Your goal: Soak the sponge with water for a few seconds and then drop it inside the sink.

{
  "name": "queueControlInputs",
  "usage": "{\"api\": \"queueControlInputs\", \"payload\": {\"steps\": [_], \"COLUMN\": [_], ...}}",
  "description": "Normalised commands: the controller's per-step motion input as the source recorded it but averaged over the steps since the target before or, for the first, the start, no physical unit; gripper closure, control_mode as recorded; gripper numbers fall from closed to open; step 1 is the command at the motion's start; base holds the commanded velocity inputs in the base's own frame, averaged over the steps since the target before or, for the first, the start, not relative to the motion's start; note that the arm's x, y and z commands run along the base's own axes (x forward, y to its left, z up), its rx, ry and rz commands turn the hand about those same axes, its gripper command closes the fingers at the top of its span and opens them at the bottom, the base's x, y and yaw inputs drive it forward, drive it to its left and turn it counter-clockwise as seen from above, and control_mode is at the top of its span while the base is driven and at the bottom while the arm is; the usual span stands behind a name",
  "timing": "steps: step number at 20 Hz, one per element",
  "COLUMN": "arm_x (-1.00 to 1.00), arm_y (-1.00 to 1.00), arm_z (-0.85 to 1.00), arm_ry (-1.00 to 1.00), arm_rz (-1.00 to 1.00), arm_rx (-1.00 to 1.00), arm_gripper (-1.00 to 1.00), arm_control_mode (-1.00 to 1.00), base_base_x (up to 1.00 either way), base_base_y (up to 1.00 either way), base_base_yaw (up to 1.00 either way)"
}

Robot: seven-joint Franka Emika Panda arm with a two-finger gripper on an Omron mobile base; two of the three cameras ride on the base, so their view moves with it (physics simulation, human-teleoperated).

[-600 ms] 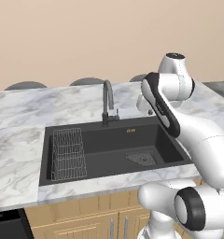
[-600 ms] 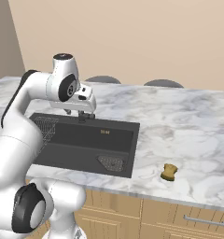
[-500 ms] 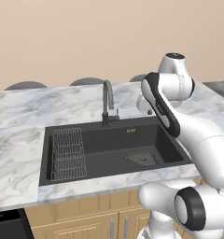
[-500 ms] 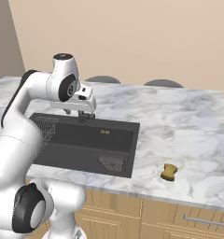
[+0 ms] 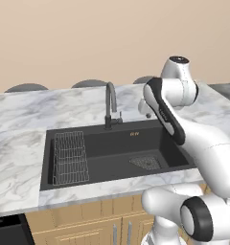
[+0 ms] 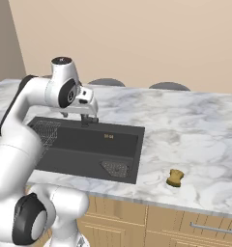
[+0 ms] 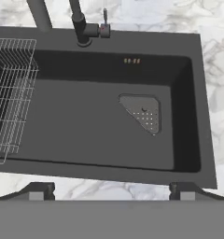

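Observation:
The sponge (image 6: 175,177), a small mustard-brown block, lies on the marble counter to the right of the sink (image 6: 130,132), well away from my gripper (image 6: 90,119). The gripper hangs above the black basin near the faucet (image 5: 109,103). In the hand view the gripper (image 7: 111,191) looks down into the sink (image 7: 86,135); its fingertips (image 7: 37,191) stand far apart with nothing between them, so it is open. The water is out of view; the dark faucet (image 7: 81,23) stands at the basin's back rim.
A wire rack (image 5: 69,157) fills the sink's left end and a grey mesh drain (image 5: 145,162) sits at its right. Marble countertop (image 6: 195,130) spreads wide to the right of the basin. My own arm blocks the right side of the left base view.

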Motion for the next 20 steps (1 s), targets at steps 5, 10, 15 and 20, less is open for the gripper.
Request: {"api": "queueControlInputs", "payload": {"steps": [5,10,15,20], "arm_x": [0.00,0.11,0.17,0.11], "arm_y": [0.00,-0.01,-0.13,-0.16], "arm_z": [-0.28,-0.26,-0.13,0.00], "arm_ry": [-0.14,-0.05,-0.04,-0.12], "arm_rz": [0.23,0.31,0.35,0.30], "arm_rx": [0.00,0.00,0.00,0.00], "arm_gripper": [-1.00,-1.00,-1.00,-1.00], "arm_control_mode": [-1.00,-1.00,-1.00,-1.00], "base_base_x": [0.00,0.00,0.00,0.00], "base_base_y": [0.00,0.00,0.00,0.00], "base_base_yaw": [0.00,0.00,0.00,0.00]}}
